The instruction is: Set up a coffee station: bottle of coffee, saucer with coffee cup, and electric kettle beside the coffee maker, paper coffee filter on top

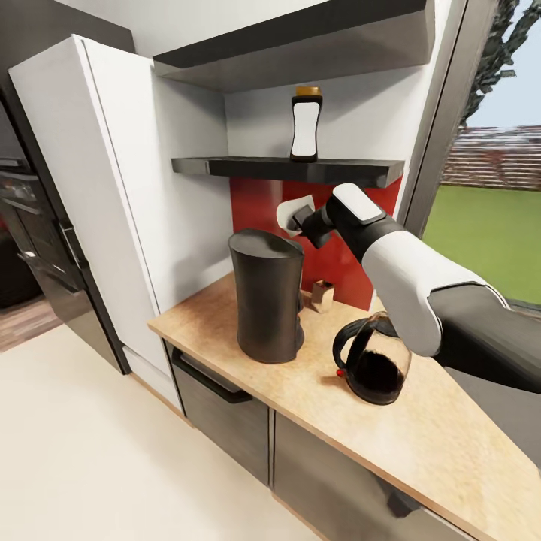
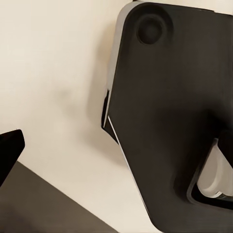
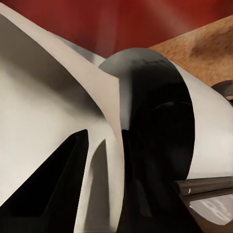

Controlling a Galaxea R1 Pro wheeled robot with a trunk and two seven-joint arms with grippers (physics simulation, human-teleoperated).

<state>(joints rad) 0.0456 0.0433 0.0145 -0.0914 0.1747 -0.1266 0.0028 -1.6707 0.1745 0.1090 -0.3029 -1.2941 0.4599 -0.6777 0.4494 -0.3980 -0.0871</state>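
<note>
From the head, the right gripper (image 1: 300, 218) holds the white filter (image 1: 293, 213) up above the maker (image 1: 267, 297); the kettle (image 1: 376, 361) sits near the maker on the countertop (image 1: 421, 436); the bottle (image 1: 306, 124) stands on the shelf (image 1: 285, 167). From the right wrist, the filter (image 3: 73, 145) is pinched, big and close. The left wrist sees pale floor (image 2: 48, 97) and a dark robot part (image 2: 174, 121); I cannot tell if the left gripper is open.
</note>
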